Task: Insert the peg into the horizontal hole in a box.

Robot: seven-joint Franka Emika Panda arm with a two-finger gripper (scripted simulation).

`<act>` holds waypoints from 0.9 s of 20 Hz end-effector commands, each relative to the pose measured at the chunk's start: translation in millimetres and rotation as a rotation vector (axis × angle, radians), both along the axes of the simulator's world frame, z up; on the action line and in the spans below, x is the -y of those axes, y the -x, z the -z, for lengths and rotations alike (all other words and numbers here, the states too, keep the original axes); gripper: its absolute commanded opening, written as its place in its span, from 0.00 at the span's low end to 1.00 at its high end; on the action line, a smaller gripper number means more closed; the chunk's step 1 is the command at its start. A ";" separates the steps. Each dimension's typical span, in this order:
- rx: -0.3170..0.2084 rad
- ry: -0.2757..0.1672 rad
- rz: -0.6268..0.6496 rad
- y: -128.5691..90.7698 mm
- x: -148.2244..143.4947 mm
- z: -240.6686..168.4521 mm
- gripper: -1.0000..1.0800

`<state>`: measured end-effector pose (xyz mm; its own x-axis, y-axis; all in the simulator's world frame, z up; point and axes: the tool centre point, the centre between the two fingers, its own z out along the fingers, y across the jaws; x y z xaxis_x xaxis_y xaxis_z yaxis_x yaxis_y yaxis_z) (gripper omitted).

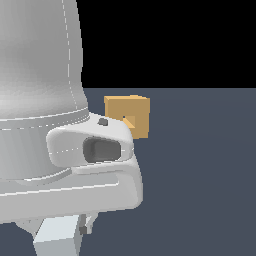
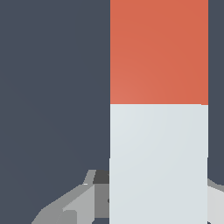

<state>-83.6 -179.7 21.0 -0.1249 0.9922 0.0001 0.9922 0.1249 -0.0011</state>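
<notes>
The peg [image 2: 158,131] fills the wrist view, a square bar with an orange-red end [image 2: 158,52] and a white end. My gripper [image 2: 158,205] sits around the white part, grey fingers [image 2: 74,208] showing on both sides and pressed against it. In the exterior view only the peg's white end [image 1: 55,239] shows at the bottom edge, beside one finger [image 1: 86,226]. The tan box [image 1: 116,106] stands on the floor behind the arm, partly hidden by it. The small hole [image 1: 128,120] shows in its face.
The arm's large white body [image 1: 40,100] fills the exterior view's left and covers the box's lower left corner. Dark grey floor [image 1: 200,175] stretches across the exterior view's right.
</notes>
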 end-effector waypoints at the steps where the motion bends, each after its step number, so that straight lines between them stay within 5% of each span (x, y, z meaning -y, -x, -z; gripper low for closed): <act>1: 0.002 0.000 -0.006 -4.6 -7.1 -2.0 0.00; 7: 0.001 0.000 -0.028 -26.4 -42.3 -10.6 0.00; 18: 0.001 0.001 -0.095 -90.4 -152.3 -37.1 0.00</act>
